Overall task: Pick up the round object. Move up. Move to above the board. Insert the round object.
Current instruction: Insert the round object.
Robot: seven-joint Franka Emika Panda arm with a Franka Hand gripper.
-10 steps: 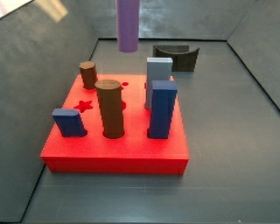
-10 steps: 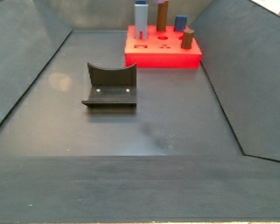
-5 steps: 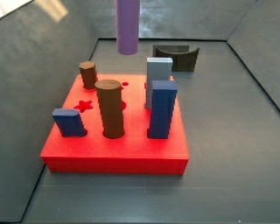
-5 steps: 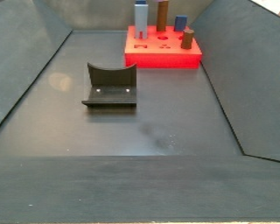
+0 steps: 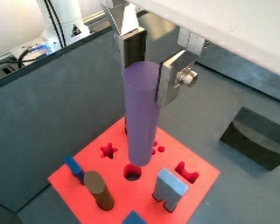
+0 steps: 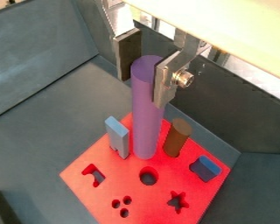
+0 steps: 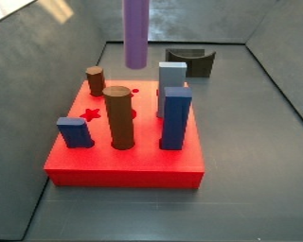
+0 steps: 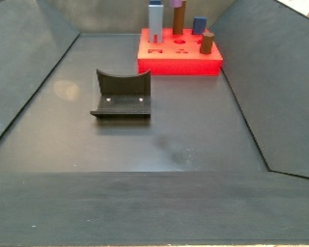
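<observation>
From my station I see the gripper (image 5: 147,59) pointing straight down above the board (image 5: 113,149), its silver fingers (image 6: 168,75) closed part-way onto the upper end of the round object (image 5: 142,109), one plate on each side of it. The round object is a single purple cylinder, long axis vertical, lower end hanging free in the air over the board and clear of its top face; in both wrist views that lower end lines up roughly over a round hole (image 6: 147,178). In a side view only the cylinder's lower length (image 7: 136,32) shows, coming down from the top of the picture behind the board (image 7: 125,164); the gripper itself is out of that picture. Count on the board in that view: two brown cylinders, one tall (image 7: 118,117) and one short (image 7: 95,79); three blue blocks, one tall (image 7: 176,118), one paler (image 7: 172,77), one low (image 7: 75,131). A star cut-out (image 7: 91,113) sits in the red top. One fixture (image 8: 121,95), dark and curved-backed, stands on the floor well apart from the board (image 8: 181,64).
</observation>
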